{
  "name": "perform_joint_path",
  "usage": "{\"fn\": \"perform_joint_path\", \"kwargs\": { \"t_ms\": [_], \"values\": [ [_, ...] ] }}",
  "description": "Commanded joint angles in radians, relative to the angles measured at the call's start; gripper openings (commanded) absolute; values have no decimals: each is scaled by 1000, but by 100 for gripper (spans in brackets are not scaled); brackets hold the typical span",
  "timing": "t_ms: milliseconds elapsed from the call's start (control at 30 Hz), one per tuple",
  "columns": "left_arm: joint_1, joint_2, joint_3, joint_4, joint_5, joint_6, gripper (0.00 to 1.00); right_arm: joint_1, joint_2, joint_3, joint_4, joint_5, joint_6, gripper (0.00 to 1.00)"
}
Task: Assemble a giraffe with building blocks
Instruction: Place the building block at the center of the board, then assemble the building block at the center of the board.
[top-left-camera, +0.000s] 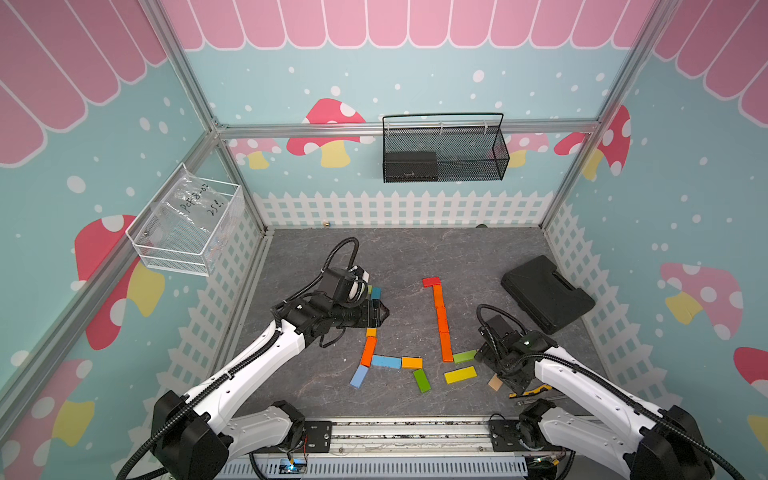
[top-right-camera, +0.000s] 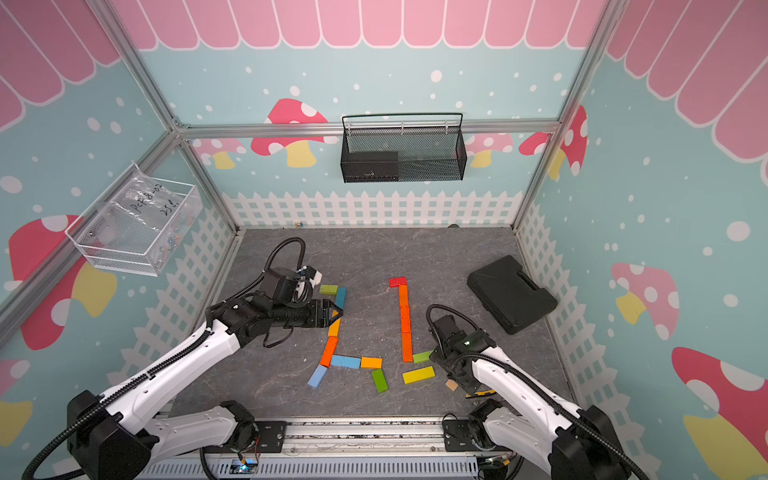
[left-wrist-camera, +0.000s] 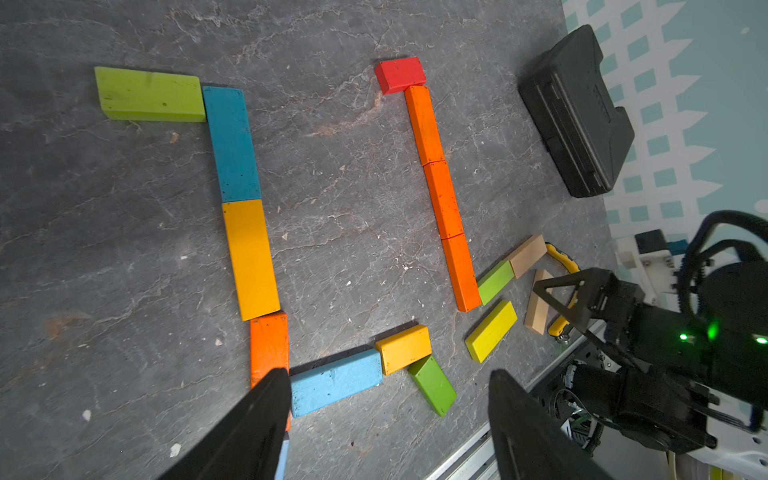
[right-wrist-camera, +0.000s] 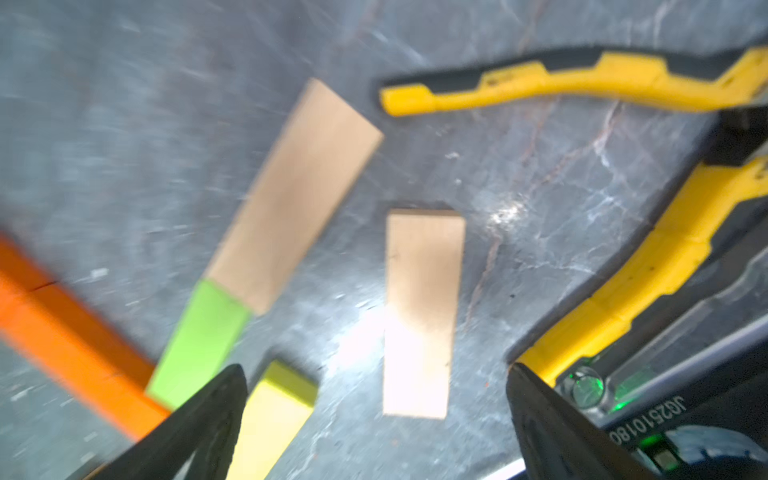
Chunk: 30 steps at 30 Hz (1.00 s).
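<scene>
My right gripper: jaws spread wide, empty, just beside a plain tan block lying flat near the worktop's front right corner. Left gripper: likewise apart, empty. I judge the block light, stiff, smooth; pinch across its long sides.

Both top views are bright and evenly lit from above, and the shadows are soft and weak. The wide lens makes the silver aluminium frame posts lean outward toward the corners. The left wrist view is sharp, with a short dark shadow along the light blue wooden block. The right wrist view is blurred, most at the orange wooden blocks and the left side. A white glare washes out one end of the plain tan wooden block and the grey marbled tabletop beside it.
</scene>
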Motion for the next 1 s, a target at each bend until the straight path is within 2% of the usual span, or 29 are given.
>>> {"fn": "perform_joint_path", "kwargs": {
  "t_ms": [0,100,233,400,500,667,800,967],
  "values": [
    [2,5,33,-22,0,28,78,-1,-42,101,-126,52,-5,100],
    [-75,19,53,-57,-51,66,77,0,-70,180,-176,85,-12,100],
    [-300,121,108,-117,-175,109,77,0,-81,246,-196,127,-26,100],
    [-585,330,201,-162,-337,154,75,-4,-59,356,-192,219,-90,100],
    [-692,448,270,-159,-376,170,75,-12,-60,428,-183,280,-142,100],
    [-790,602,375,-141,-404,204,74,-25,-138,499,-140,378,-186,100],
    [-802,681,411,-90,-416,231,74,-123,-92,601,-146,328,-337,100],
    [-788,771,457,-41,-398,297,74,-260,-83,697,-136,298,-442,99]
  ]
}}
